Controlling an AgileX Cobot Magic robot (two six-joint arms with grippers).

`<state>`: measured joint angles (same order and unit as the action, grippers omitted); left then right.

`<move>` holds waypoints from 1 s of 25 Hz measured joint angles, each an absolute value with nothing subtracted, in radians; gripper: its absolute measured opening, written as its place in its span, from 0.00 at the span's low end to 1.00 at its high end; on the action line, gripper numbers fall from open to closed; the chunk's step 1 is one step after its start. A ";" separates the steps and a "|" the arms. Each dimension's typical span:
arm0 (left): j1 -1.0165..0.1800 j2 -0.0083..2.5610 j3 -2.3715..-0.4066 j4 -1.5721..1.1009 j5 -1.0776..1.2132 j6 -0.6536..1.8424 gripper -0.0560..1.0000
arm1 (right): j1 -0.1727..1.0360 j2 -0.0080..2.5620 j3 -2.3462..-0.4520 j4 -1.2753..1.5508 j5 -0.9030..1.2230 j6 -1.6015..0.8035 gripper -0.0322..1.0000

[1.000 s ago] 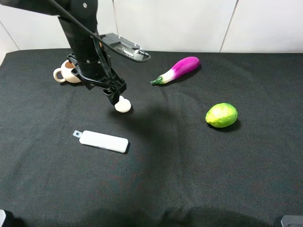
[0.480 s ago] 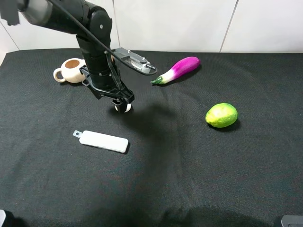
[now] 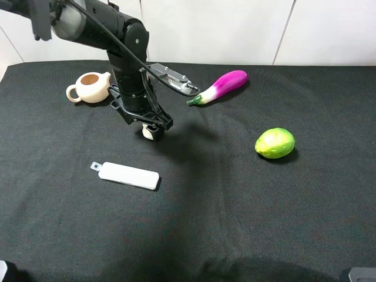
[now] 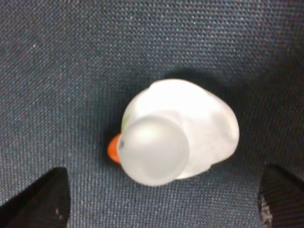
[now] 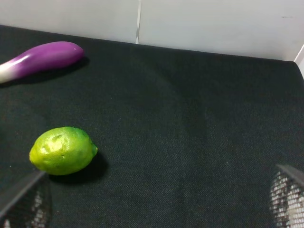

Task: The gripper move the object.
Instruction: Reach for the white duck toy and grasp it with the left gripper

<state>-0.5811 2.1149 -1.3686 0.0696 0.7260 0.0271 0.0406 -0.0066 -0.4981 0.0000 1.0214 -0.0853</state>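
The object [image 3: 149, 133] is a small cream-white lump with a big lobe, a small knob and an orange tip. It lies on the black cloth, left of centre in the exterior view. My left gripper [image 3: 151, 127] is down over it and hides most of it. In the left wrist view the object [image 4: 178, 133] rests on the cloth between the two dark fingers, which stand wide apart and do not touch it; the left gripper [image 4: 164, 194] is open. My right gripper [image 5: 154, 199] is open and empty, above the cloth near the lime.
A cream teapot [image 3: 89, 87] stands at the back left. A long flat white case [image 3: 128, 175] lies in front of the object. A purple eggplant [image 3: 221, 86] lies at the back centre and a green lime [image 3: 274, 143] at the right, also in the right wrist view [image 5: 62, 150].
My left arm has swung right and come down over the object, now covering most of it and uncovering the teapot. The object has stayed in place.
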 joint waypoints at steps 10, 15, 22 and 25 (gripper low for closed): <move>-0.581 2.142 -1.377 0.061 0.691 0.026 0.84 | 0.041 -0.007 -0.498 0.000 1.021 -0.085 0.70; -0.581 2.174 -1.377 0.054 0.689 0.026 0.84 | 0.041 -0.007 -0.498 0.000 1.021 -0.085 0.70; -0.591 2.178 -1.382 0.054 0.682 0.026 0.84 | 0.041 -0.007 -0.498 0.000 1.021 -0.085 0.70; -0.591 2.178 -1.382 0.054 0.681 0.026 0.84 | 0.041 -0.007 -0.498 0.000 1.021 -0.085 0.70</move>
